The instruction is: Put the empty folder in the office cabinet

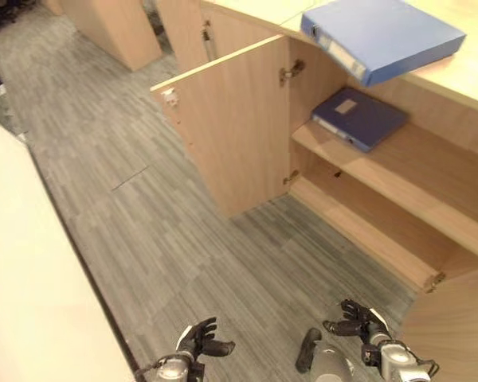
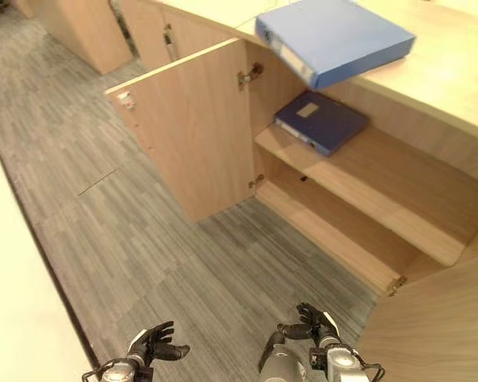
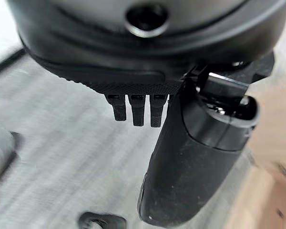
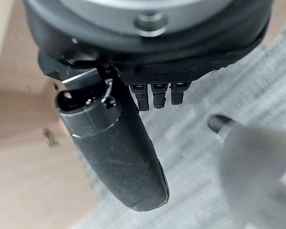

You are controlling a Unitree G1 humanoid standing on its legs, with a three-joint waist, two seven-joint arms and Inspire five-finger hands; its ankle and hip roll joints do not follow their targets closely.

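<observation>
Both robot hands hang low over the floor, holding nothing: the left robot hand with dark fingers spread and loosely relaxed, the right robot hand likewise loose, fingers apart, its thumb a smooth black rounded shape in the right wrist view. Ahead stands the office cabinet, pale wood-grain laminate with flat panels and square edges. Its left door swings wide open on small metal hinges, a little latch at its upper corner. Up on the cabinet's tabletop lies a light blue folder, a thick rigid box-file shape, one end jutting out past the front edge, a pale label strip on its spine; the writing is too small to read. Inside, on the upper shelf, a darker navy folder lies flat near the hinge side, a tan label on its cover. Below it the bottom shelf is bare wood. Grey striped carpet tiles cover the floor, and more pale wooden cabinets stand further back.
</observation>
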